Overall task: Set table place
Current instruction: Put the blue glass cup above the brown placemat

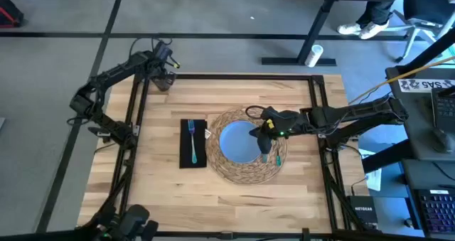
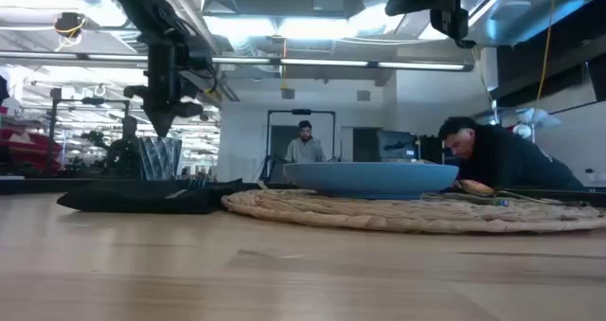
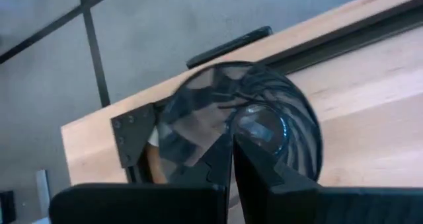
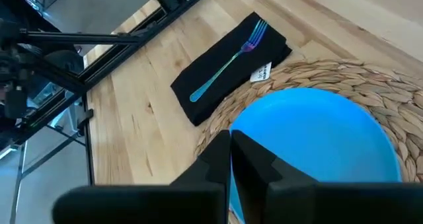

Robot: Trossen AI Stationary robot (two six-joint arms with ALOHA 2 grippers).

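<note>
Status: setting approx. part done. Placemat (image 1: 245,163) lay mid-table (image 1: 163,191), blue plate (image 1: 238,141) centred on it. Black napkin (image 1: 193,143) lay just beside the mat on the left-arm side, teal fork (image 1: 192,138) on top. Cutlery (image 1: 277,156) rested on the mat's rim by the plate's right side. Right gripper (image 1: 264,131) hovered over the plate edge, fingers (image 4: 218,164) closed, empty. Left gripper (image 1: 165,69) sat above the glass (image 1: 162,82) at the far left table corner, fingers (image 3: 254,168) closed, not gripping it. Remaining, by judgement: glass to be moved to the setting.
</note>
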